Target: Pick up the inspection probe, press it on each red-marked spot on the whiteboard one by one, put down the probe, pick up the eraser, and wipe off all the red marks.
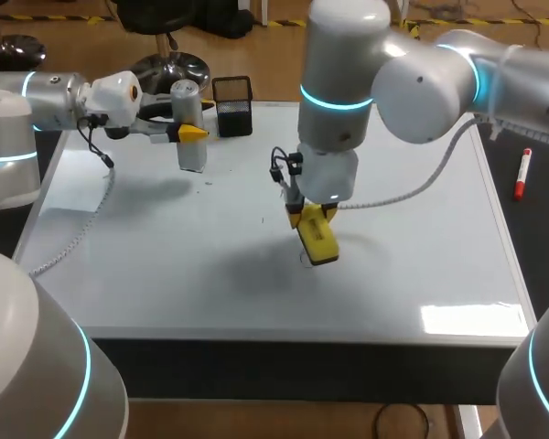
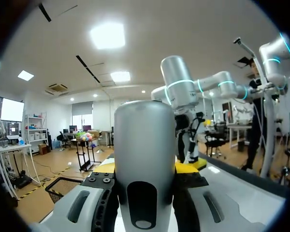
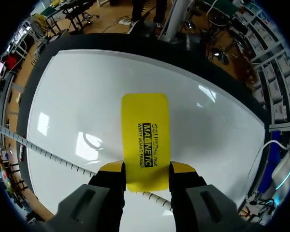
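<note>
My left gripper (image 1: 188, 133) is shut on the inspection probe (image 1: 190, 128), a grey upright cylinder held over the whiteboard's (image 1: 165, 265) back left part. In the left wrist view the probe (image 2: 145, 159) fills the space between the fingers of the left gripper (image 2: 145, 170). My right gripper (image 1: 312, 216) points down at the board's middle and is shut on the yellow eraser (image 1: 318, 240), whose lower end is a little above the board surface. In the right wrist view the eraser (image 3: 146, 137) sticks out ahead of the right gripper (image 3: 146, 170) over the whiteboard (image 3: 63, 101). I see no red marks on the board.
A black mesh pen holder (image 1: 232, 105) stands at the board's back edge, just right of the probe. A red marker (image 1: 522, 174) lies on the dark table right of the board. A spiral cable (image 3: 48, 154) crosses beside the right gripper.
</note>
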`<state>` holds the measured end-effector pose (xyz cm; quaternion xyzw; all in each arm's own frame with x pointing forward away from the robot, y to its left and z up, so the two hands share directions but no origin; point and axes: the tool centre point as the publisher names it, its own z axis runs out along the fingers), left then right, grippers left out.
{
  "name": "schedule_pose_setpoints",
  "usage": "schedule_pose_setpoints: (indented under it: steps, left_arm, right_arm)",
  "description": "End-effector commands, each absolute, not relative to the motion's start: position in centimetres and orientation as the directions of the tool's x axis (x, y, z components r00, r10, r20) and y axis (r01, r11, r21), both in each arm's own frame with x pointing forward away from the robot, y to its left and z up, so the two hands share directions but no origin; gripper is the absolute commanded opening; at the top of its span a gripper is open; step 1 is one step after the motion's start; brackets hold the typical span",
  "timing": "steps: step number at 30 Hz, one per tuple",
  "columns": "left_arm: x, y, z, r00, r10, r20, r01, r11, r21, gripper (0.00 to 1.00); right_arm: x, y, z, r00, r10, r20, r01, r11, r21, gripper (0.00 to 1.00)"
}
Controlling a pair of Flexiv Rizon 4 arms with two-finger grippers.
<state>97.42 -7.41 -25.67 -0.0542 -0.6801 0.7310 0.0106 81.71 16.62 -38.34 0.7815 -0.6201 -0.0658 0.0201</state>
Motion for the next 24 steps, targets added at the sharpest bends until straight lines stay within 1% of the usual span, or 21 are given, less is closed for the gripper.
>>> schedule_pose_setpoints:
  steps: [1,12,24]
  left_arm:
    - [97.4,-7.4,-25.6,-0.994,0.089,-0.067,0.060,-0.075,-0.995,0.00]
    - [97.4,-7.4,-25.6,-0.994,0.089,-0.067,0.060,-0.075,-0.995,0.00]
    - [97.4,-7.4,-25.6,-0.994,0.089,-0.067,0.060,-0.075,-0.995,0.00]
  right_arm:
    - [82.0,18.0,-40.1,0.234,-0.970,-0.070,-0.961,-0.242,0.132,0.00]
    - [80.9,19.6,-42.7,0.279,-0.958,-0.068,-0.942,-0.287,0.177,0.00]
    - [80.8,18.6,-43.8,0.271,-0.960,-0.073,-0.942,-0.280,0.184,0.00]
